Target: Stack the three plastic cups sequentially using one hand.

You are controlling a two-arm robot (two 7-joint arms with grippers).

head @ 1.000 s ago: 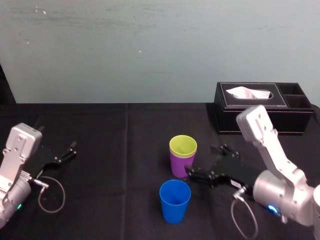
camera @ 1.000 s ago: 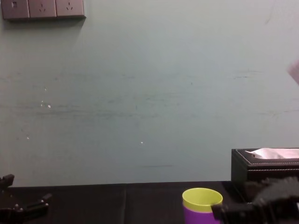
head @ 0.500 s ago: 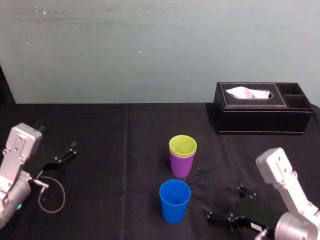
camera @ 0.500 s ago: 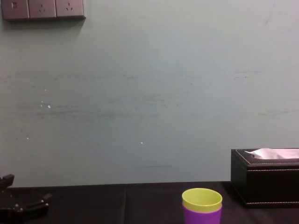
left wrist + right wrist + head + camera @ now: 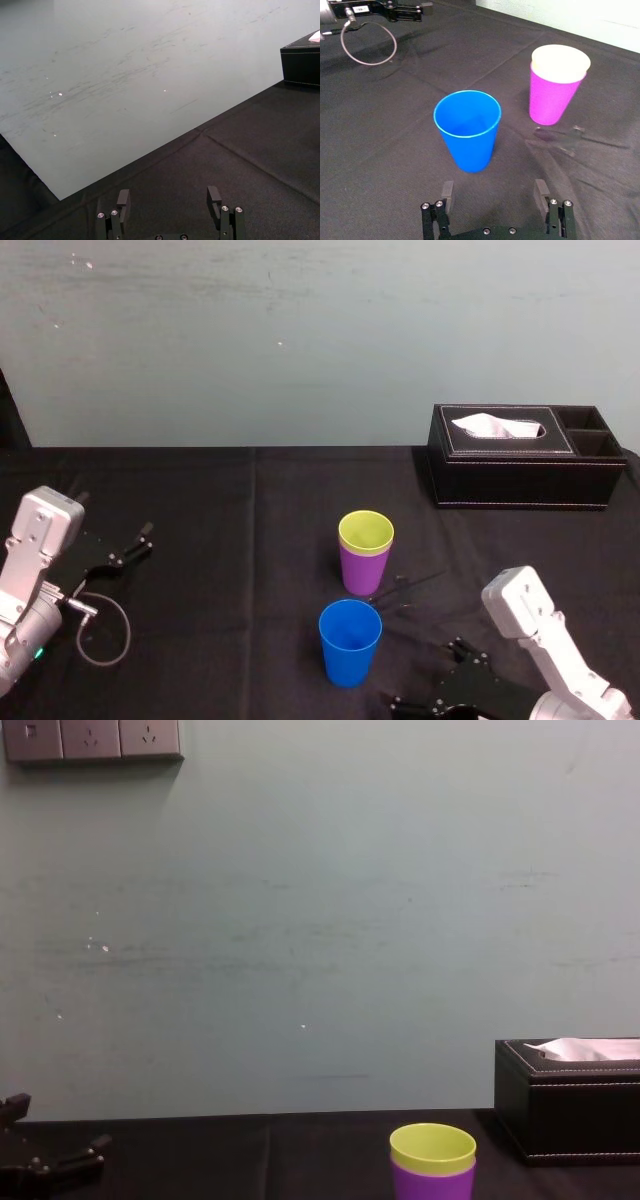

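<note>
A table (image 5: 250,490) under a black cloth carries everything, and the blue cup (image 5: 350,642) stands upright on it, alone, toward the robot's edge. The black tissue box (image 5: 520,455) sits well beyond the blue cup and to its right, against the pale wall, with a white tissue poking out of its top.

The right gripper (image 5: 424,673) lies low over the cloth, near the blue cup on its right and closer to the robot. In the right wrist view its jaws (image 5: 494,192) stand wide apart with nothing between them, and the blue cup (image 5: 467,130) stands just ahead of the gap, not touched.

The left gripper (image 5: 135,543) rests far to the left of the blue cup, parked above the cloth, its jaws (image 5: 169,197) spread and empty.

The purple cup (image 5: 362,571) stands upright just behind the blue cup, apart from it. The yellow-green cup (image 5: 366,531) sits nested inside the purple one, only its rim band showing above.
</note>
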